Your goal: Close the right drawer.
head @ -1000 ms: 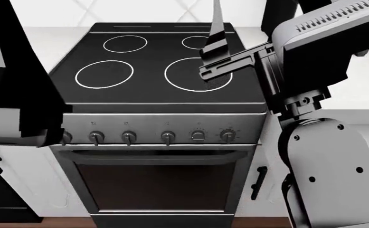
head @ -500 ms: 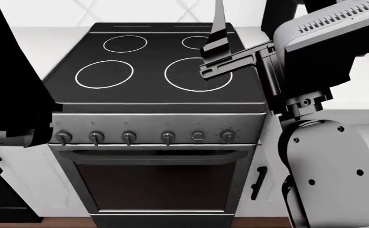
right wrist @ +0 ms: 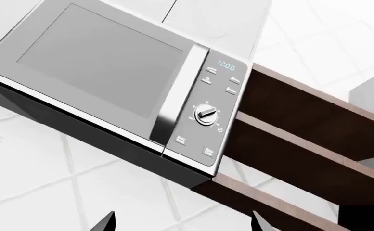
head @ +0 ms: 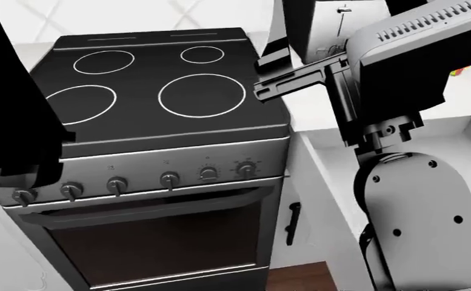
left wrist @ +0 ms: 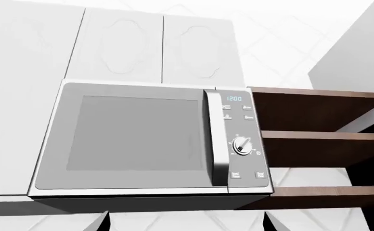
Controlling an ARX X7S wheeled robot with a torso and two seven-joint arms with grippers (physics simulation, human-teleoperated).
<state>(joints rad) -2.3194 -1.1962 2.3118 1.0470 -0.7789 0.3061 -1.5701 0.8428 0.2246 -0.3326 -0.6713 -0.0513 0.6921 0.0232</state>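
Head view: the stove (head: 158, 121) sits left of centre. The right drawer (head: 332, 157) is pulled out just to its right, with a sliver of pale interior and white wall visible beside the right arm (head: 405, 200), which hides most of it. A black bar handle (head: 291, 223) shows on the white panel below; I can't tell whether it belongs to the drawer front or to a cabinet door.

Both arms are raised high, well clear of the drawer, so neither is placed to push yet. My read: this is still the approach stage and the drawer front is untouched.

Right tool (right wrist: 183, 222): only two dark tips show at the frame edge in the right wrist view, spread wide apart with nothing between them. Left tool (left wrist: 187, 226): its tips also stand apart and empty in the left wrist view.

Both wrist cameras point up at a microwave (left wrist: 151, 139) mounted under wall cabinets, with brown shelves (left wrist: 315, 139) beside it. That fits arms parked upward.

Readable text: the microwave display shows "12:00" (right wrist: 225, 65). Button labels are too small to read. No brand is visible on stove or microwave.
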